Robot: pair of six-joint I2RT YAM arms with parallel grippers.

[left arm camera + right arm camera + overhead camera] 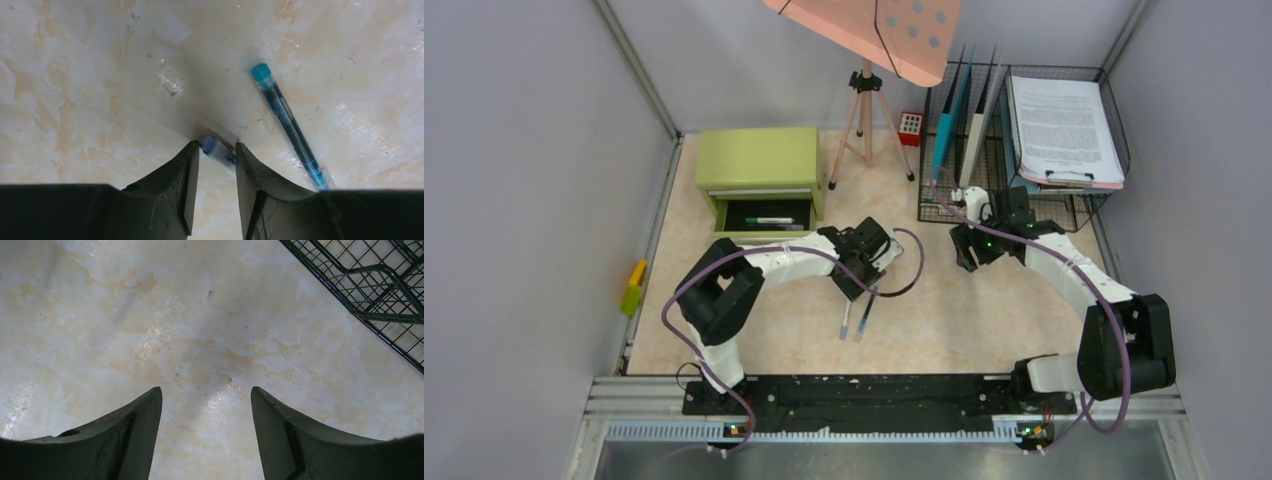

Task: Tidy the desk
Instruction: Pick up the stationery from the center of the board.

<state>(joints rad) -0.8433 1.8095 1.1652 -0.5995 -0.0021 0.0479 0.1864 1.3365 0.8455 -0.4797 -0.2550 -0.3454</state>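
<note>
On the pale marbled desk (984, 320), a white pen with a blue cap (216, 148) and a teal pen (287, 122) lie side by side. In the top view the white pen (845, 322) and the teal pen (865, 318) sit just in front of my left gripper (858, 288). My left gripper (215, 145) is lowered over the white pen's back end. Its jaws stand narrow but apart. The back end touches the left fingertip and the barrel runs behind the right one. My right gripper (206, 390) hangs open over bare desk, and in the top view the right gripper (969, 255) is near the wire rack.
A green drawer cabinet (759, 165) stands at the back left, its drawer (766, 216) open with pens inside. A tripod (864, 120), a small red item (910, 127), a wire rack with folders (964, 140) and a paper tray (1064, 130) line the back. A yellow-green item (634, 287) lies by the left wall.
</note>
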